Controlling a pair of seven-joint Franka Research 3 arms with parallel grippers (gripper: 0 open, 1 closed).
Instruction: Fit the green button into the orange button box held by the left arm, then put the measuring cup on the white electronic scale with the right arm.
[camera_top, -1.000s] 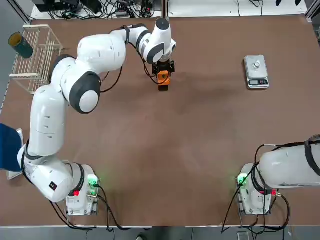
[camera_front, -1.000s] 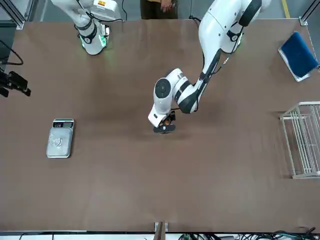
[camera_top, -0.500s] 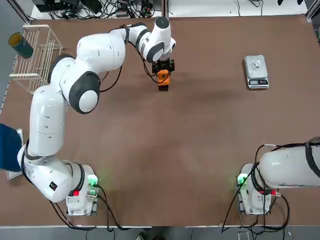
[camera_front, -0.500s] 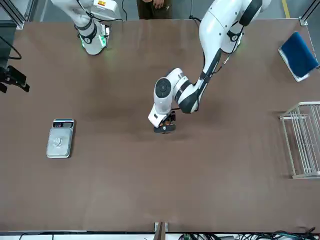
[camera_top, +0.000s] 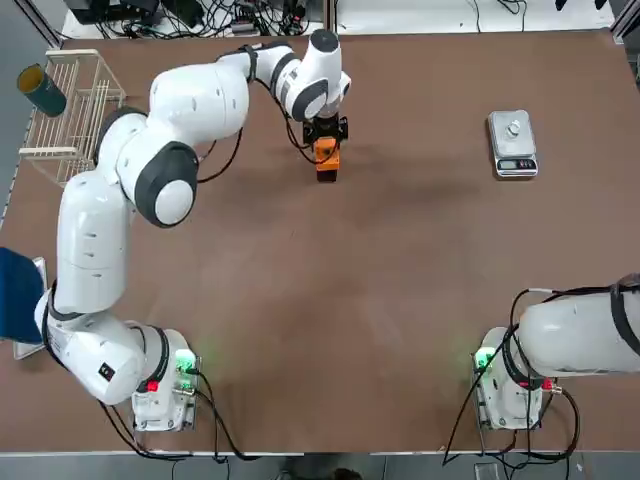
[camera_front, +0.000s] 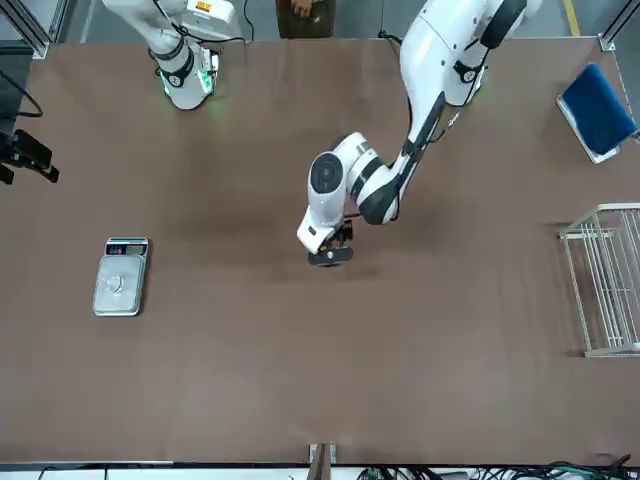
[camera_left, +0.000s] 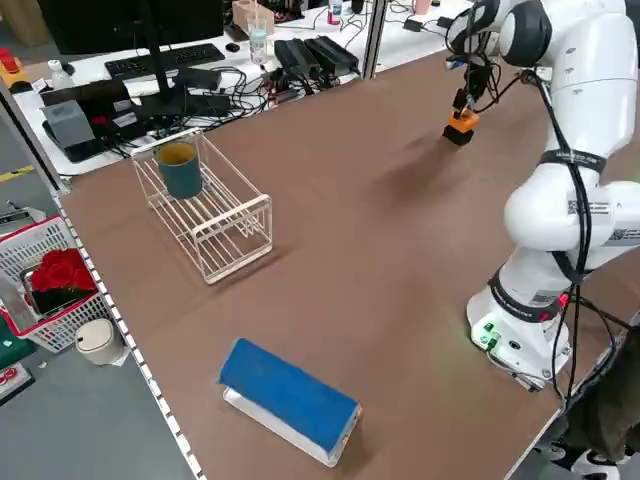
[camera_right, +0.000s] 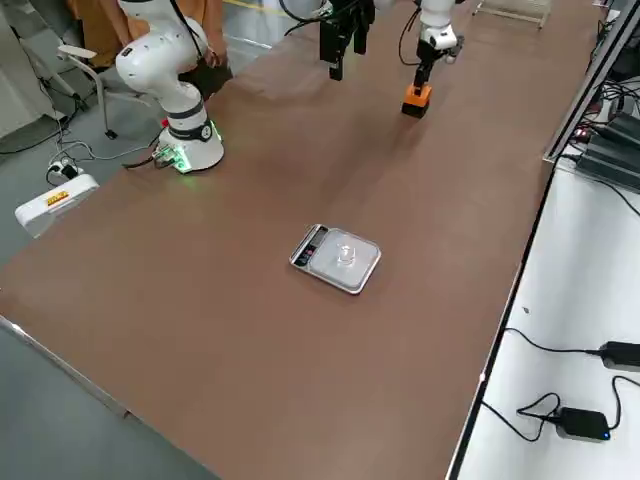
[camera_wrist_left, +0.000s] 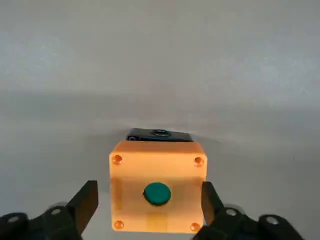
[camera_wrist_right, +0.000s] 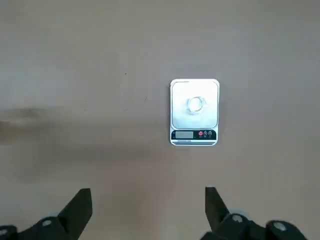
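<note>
Little had changed in the last second. The orange button box (camera_wrist_left: 175, 170) was held at the same place above the tabletop (camera_top: 350, 300), and the left hand (camera_top: 326, 132) stayed directly above the box, lifted only a very small bit. Its fingers (camera_wrist_left: 87, 200) stood wide on both sides of the box, with a gap visible on at least one side, but it was already holding the box.

The green button (camera_wrist_left: 157, 193) already sat in the round hole of the box's top face. I judge the first part of the task was practically done, and the left hand had only to keep its grip.

Well apart from the box, toward the robot's right, lay the white electronic scale (camera_wrist_right: 182, 120). The measuring cup (camera_wrist_right: 195, 104) was already on its plate. The right hand (camera_wrist_right: 147, 200) hung high, far from the box, with its fingers wide and empty. The second part also seemed finished.

Counted: one box, one button, one scale, one cup, two hands. One dark piece (camera_wrist_left: 159, 134) lay just behind the box.
</note>
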